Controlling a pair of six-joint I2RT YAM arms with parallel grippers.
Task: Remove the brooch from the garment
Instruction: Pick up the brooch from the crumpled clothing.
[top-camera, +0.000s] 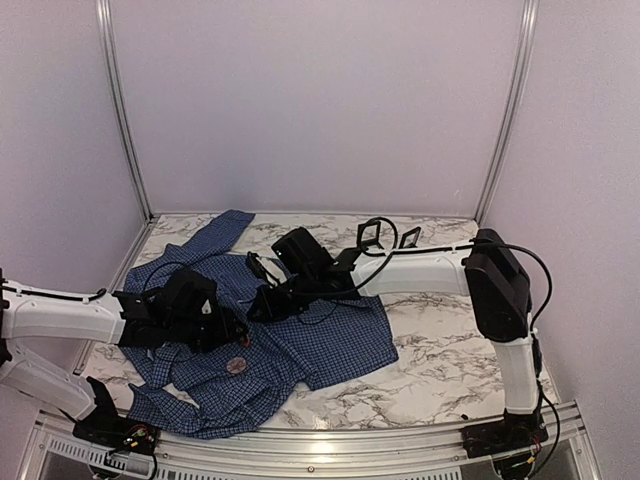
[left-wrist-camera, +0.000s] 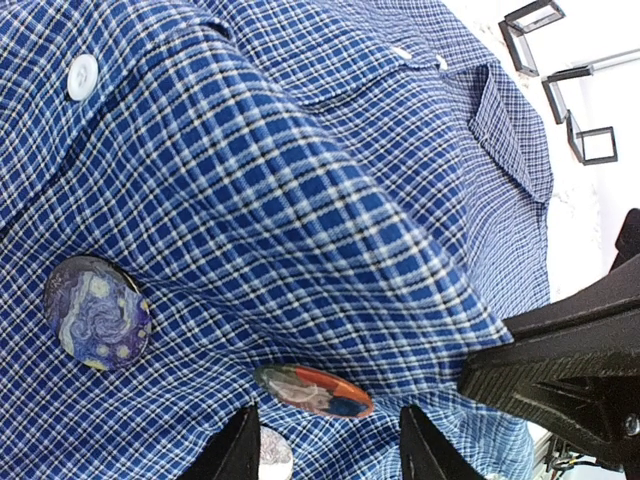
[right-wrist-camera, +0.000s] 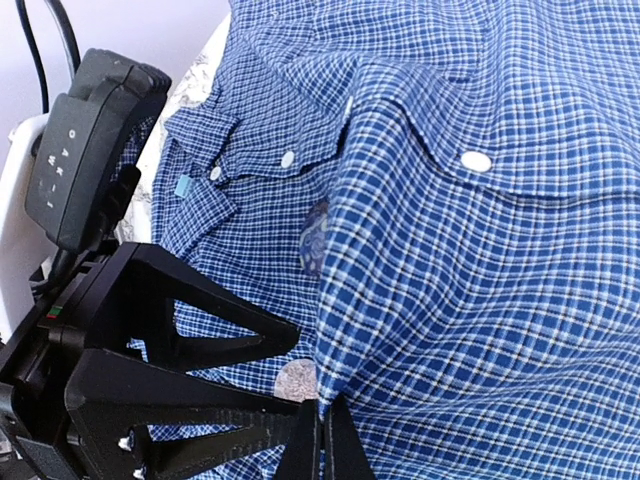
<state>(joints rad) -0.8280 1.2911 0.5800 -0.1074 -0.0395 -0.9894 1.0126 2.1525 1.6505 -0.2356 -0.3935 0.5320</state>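
The garment (top-camera: 330, 345), a dark blue checked shirt with pale buttons, lies crumpled on the marble table. My right gripper (right-wrist-camera: 322, 415) is shut on a fold of the shirt (right-wrist-camera: 450, 300) and holds it raised like a tent; in the top view it (top-camera: 262, 305) sits over the shirt's middle. The brooch (left-wrist-camera: 313, 390), a small reddish-brown and orange oval, sits on the cloth just under that raised fold. My left gripper (left-wrist-camera: 330, 420) is open, its two fingertips standing either side of the brooch and slightly short of it, touching nothing. In the top view the left gripper (top-camera: 232, 328) is beside the right one.
A round blue swirl-patterned badge (left-wrist-camera: 97, 312) is pinned left of the brooch, and a pale silvery disc (left-wrist-camera: 272, 455) lies by my left finger. Black square frames (top-camera: 370, 232) stand at the back of the table (top-camera: 440, 350). Enclosure walls surround it.
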